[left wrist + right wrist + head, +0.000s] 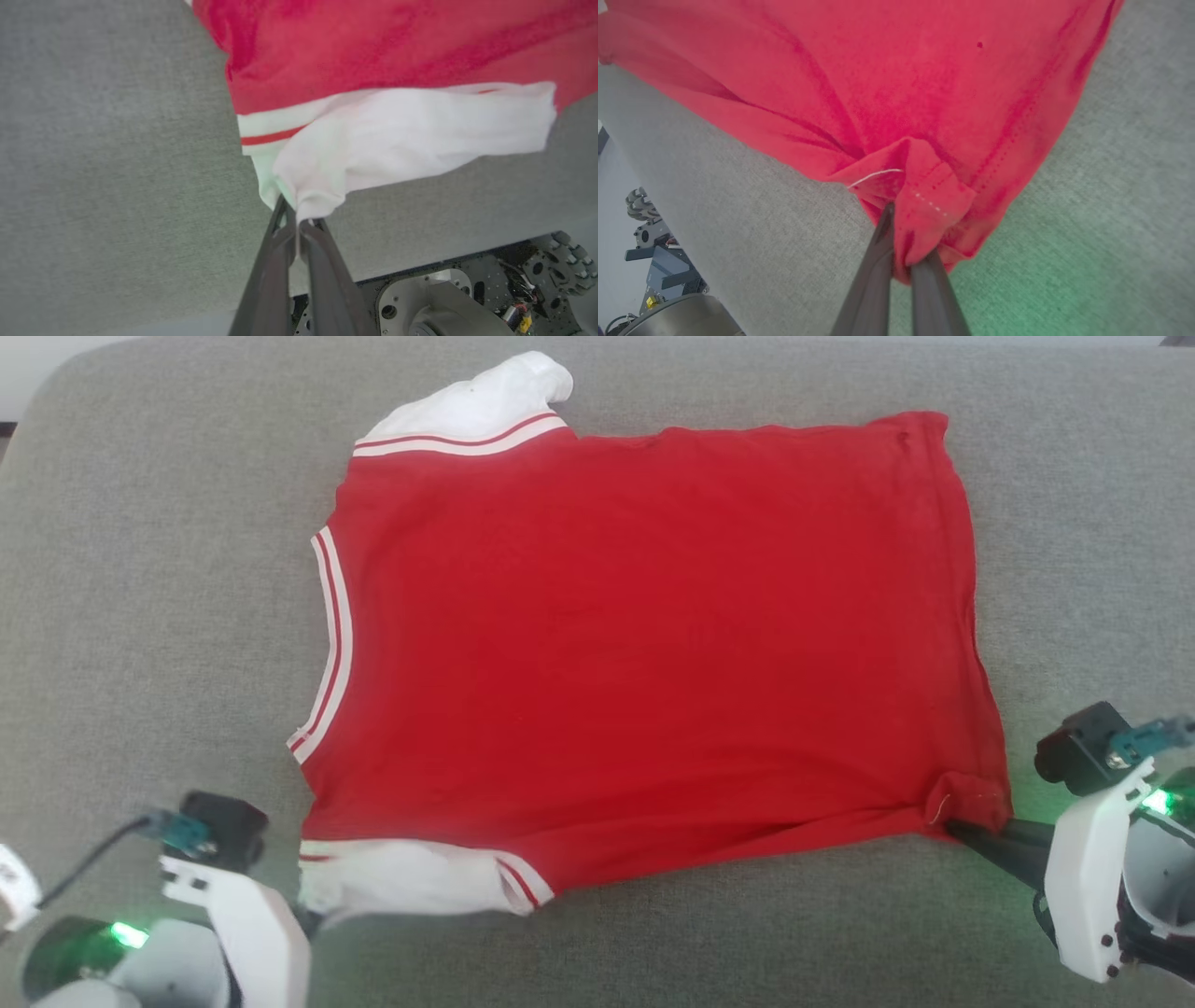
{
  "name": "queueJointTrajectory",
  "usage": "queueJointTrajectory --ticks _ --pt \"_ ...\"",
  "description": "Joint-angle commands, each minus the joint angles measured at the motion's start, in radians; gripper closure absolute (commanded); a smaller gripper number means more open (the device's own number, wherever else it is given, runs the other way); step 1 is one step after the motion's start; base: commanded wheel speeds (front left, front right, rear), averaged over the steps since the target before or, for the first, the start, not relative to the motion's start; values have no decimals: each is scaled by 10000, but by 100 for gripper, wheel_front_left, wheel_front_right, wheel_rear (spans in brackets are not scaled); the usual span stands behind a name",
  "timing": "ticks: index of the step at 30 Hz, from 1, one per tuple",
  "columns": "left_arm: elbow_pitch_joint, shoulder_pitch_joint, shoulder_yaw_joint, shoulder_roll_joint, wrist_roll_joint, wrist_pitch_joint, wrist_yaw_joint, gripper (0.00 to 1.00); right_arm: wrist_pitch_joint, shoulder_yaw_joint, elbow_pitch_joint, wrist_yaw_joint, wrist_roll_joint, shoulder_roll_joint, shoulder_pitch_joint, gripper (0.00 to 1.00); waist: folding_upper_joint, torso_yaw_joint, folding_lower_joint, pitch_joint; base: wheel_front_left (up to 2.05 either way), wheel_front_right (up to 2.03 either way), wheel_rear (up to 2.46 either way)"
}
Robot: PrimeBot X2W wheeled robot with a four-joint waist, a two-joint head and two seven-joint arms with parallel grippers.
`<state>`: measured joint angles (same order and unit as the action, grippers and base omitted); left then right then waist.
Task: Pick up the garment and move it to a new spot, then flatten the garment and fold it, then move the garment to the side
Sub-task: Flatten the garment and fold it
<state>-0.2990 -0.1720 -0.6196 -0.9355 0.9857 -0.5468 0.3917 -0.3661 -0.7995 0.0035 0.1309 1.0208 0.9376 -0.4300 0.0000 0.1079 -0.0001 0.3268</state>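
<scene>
Bare grey woven-fabric surface [140, 569] lies open along the frame's left, top and right; the flat red white-sleeved jersey [653, 644] fills the centre, left gripper [296, 221] and right gripper [901, 261] clamped on its lower corners.

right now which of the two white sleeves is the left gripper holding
The near sleeve, the one closest to the robot: the left gripper is shut on its bunched tip. The far sleeve lies free, with nothing touching it.
</scene>
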Motion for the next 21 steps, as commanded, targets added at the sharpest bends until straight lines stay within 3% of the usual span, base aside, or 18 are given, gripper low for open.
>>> queueJointTrajectory --ticks 1,5,11,16,21 --pt "-54 -8 103 -102 -81 92 57 100 32 66 -37 -3 -27 -54 270 100 0 -27 1 -6 0 0 0" --pt "-268 -355 526 -496 -356 367 134 100 167 857 -411 -3 -401 -260 548 100 0 -153 1 -41 0 0 0" --pt "-325 -1339 1041 -918 -789 577 -171 100 22 1940 -807 -3 -1207 -895 375 100 0 -359 1 -1 0 0 0" --pt "477 -2770 1002 -729 -1215 533 -1008 100 -252 2501 -628 -3 -1850 -1546 -197 100 0 -437 1 200 0 0 0" --pt "2025 -4479 566 109 -1711 405 -2007 100 -450 2623 -65 -3 -2418 -2024 -1079 100 0 -432 1 544 0 0 0"
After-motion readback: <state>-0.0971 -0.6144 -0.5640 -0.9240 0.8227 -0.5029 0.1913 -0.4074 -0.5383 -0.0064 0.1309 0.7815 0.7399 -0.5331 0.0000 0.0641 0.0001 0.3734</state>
